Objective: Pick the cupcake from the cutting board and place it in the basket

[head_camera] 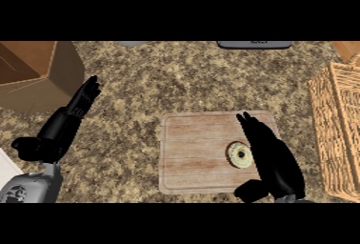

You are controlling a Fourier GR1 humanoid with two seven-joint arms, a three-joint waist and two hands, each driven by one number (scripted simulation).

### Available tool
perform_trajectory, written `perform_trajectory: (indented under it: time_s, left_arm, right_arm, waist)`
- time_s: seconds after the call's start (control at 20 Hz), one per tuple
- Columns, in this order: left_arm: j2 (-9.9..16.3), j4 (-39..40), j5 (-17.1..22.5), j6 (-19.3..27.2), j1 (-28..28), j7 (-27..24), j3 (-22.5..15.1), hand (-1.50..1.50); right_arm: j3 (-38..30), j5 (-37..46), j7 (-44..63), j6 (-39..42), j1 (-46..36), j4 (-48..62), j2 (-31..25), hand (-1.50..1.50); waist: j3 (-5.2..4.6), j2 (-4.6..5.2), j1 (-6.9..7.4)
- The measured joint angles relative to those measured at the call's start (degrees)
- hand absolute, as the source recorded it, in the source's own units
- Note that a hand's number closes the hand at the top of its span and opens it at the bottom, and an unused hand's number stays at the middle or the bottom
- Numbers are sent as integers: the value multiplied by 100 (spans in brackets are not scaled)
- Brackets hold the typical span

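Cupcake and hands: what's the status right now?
Both hands open: right hand beside cupcake, left hand resting at left. Cupcake on board. Basket to the right; nothing between.

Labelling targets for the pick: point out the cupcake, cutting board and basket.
cupcake (pixel 240 155), head view, its top centre.
cutting board (pixel 193 152), head view, bare wood left of middle.
basket (pixel 330 124), head view, left woven rim.

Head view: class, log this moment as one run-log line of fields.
stage: approach | cupcake: on cutting board, not held | right hand: open, beside cupcake | left hand: open, resting at left | basket: at right
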Motion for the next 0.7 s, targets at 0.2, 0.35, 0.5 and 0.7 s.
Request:
perform_trajectory:
  time_s: [0.2,0.35,0.5,0.7]
  left_arm:
    - [-34,91,-52,-95,-68,-1,125,0]
    - [-84,126,-89,-157,-51,-53,189,0]
    - [-151,215,-168,-185,-54,-140,223,0]
    - [-199,212,-196,-249,-119,-60,295,0]
  right_arm:
    - [-80,178,-15,15,-116,306,218,-150]
    - [-97,305,-60,43,-67,446,295,-150]
    - [-254,370,-228,2,-163,802,367,-150]
    - [-375,388,-393,46,-122,991,438,-150]
  waist:
    - [1,2,-5]
    - [0,1,-7]
    - [0,2,-5]
    - [0,2,-7]
